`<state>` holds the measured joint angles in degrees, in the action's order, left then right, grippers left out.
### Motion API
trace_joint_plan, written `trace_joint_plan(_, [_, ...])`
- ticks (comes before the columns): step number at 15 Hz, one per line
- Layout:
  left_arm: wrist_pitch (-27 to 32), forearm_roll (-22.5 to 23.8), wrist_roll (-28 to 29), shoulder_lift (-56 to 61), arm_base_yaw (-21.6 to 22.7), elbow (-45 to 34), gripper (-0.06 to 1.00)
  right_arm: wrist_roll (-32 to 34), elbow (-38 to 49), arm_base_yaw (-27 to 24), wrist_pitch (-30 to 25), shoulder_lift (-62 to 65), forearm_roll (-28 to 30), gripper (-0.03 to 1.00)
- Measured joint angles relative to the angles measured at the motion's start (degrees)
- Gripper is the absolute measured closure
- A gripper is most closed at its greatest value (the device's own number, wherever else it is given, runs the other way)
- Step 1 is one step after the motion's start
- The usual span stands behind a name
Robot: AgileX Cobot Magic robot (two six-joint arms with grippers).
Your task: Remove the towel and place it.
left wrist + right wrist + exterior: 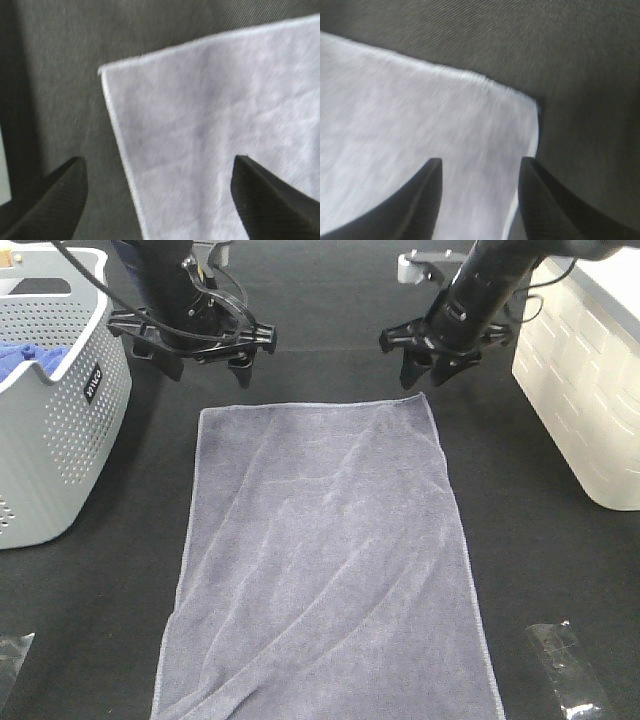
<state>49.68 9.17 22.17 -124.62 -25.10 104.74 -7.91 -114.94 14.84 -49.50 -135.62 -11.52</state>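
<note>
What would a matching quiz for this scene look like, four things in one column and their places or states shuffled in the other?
Things:
1 towel
2 grey basket
3 white container
4 left gripper

Matches:
A open, at the towel's far left corner
B at the high view's right edge
C holding a blue cloth
D spread flat, centre

Pairs: 1-D, 2-C, 3-B, 4-A.

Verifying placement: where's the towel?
Exterior high: towel flat at table centre, basket on its left, white bin on its right; left claw and right claw hover over its far corners.
</note>
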Motion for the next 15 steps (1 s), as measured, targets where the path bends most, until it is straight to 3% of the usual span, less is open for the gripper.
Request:
trace_joint_plan(5, [1.6,0.2,-0.7,0.0,0.0,0.0,0.19,0.0,-0.4,0.0,8.0,-5.2,2.0,0.51])
trace_joint_plan(11, [1.7,0.2,-0.8,0.0,0.0,0.0,0.19,0.0,-0.4,0.0,12.5,-7.7,4.6,0.52])
trace_joint_plan(13, [1.7,0.2,-1.0,0.0,0.0,0.0,0.19,0.0,-0.4,0.0,12.2,-8.3,4.6,0.65])
trace_joint_plan(14, [1.7,0.2,-1.0,0.0,0.0,0.0,0.19,0.0,-0.4,0.0,12.2,-8.3,4.6,0.65])
trace_joint_plan(15, [1.7,0.2,-1.0,0.0,0.0,0.0,0.19,0.0,-0.4,0.0,11.9,-8.3,4.6,0.76])
